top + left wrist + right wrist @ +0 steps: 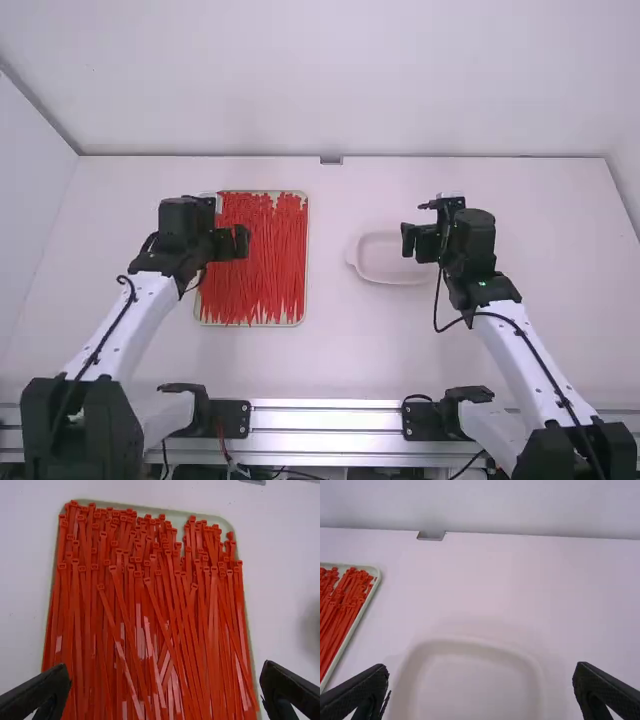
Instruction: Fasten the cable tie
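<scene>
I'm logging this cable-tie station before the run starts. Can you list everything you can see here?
cable ties: a dense pile, too many to count, red, lying lengthwise on the tray
tray: one, pale green, on the table's left half
dish: one, white, shallow, on the table right of the tray, nothing seen in it
bracket: one, grey, at the middle of the table's far edge
table: one, white
rail: one, silver metal, along the near edge, between the arm bases
left hand: one, black, open, above the tray, holding nothing
right hand: one, black, open, above the dish, holding nothing
</scene>
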`<state>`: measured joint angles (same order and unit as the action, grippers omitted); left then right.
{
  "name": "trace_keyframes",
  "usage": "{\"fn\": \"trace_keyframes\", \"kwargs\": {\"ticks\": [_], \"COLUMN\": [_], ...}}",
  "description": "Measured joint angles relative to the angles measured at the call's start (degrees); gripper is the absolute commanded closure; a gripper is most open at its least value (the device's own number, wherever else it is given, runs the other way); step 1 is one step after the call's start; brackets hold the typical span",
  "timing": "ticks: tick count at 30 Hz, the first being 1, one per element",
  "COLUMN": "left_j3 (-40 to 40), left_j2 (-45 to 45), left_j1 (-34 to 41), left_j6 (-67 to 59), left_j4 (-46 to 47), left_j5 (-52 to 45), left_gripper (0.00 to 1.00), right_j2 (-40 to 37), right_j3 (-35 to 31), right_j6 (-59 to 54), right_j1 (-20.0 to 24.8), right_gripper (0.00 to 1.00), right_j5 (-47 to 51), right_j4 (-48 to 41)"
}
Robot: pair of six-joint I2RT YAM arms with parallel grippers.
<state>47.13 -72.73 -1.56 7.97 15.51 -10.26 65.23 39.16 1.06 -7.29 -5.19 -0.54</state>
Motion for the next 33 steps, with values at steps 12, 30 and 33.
{"fn": "trace_keyframes", "kwargs": {"ticks": [12,30,33], "left_j3": [15.32,19.58,19.78], "left_j2": [-17.25,-27.89,-28.63], "left_j1": [-0.26,-3.61,-6.34], "left_j6": [0.0,-1.25,-2.14], "left_j4": [4.66,1.77,1.66], "left_j5": [0.24,-4.09,-7.28], "left_gripper": [0.01,0.01,0.02], "right_j2": [0.02,0.02,0.02], "right_j3": [0.0,0.0,0.0], "right_j6": [-0.11,-0.09,-0.07], "right_j1": [0.0,0.98,0.98], "right_gripper": [0.02,0.02,0.02], "right_j5": [0.37,1.97,1.99], "right_j4": [-0.35,-0.94,-1.07]}}
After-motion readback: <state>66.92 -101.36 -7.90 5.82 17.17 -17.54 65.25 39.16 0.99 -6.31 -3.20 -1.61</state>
